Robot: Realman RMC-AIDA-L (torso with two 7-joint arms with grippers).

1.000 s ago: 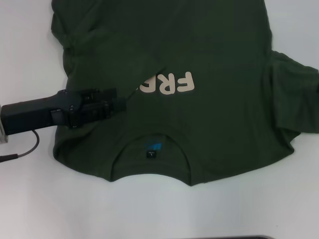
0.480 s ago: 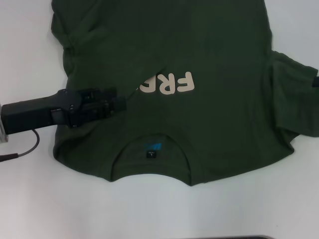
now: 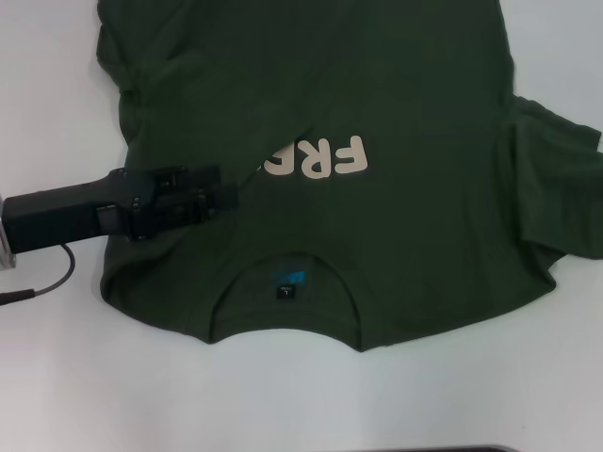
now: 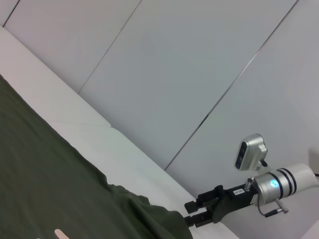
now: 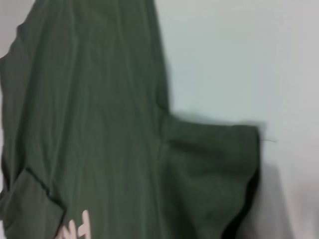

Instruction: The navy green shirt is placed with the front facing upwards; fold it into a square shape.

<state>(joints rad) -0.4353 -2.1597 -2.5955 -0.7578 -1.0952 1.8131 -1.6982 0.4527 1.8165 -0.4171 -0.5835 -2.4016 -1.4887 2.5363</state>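
The navy green shirt (image 3: 405,235) lies spread on the white table (image 3: 301,395), front up, collar towards me. Its blue neck label (image 3: 287,281) shows. The shirt's left side is folded inward over the chest, so the cream lettering (image 3: 330,158) is partly covered. My left gripper (image 3: 224,196) hovers above the shirt at the edge of that fold, its arm reaching in from the left. My right gripper (image 4: 195,214) is out of the head view; the left wrist view shows it open and empty beside the shirt's right sleeve (image 3: 556,188). The sleeve (image 5: 209,169) lies flat.
A black cable (image 3: 57,273) hangs from the left arm onto the table. White table shows around the shirt at left, right and near me. Grey wall panels (image 4: 199,74) stand beyond the table's right side.
The tip of my right gripper showed at the right edge over the sleeve half a second ago and has left the head view. The left gripper and the shirt have not moved.
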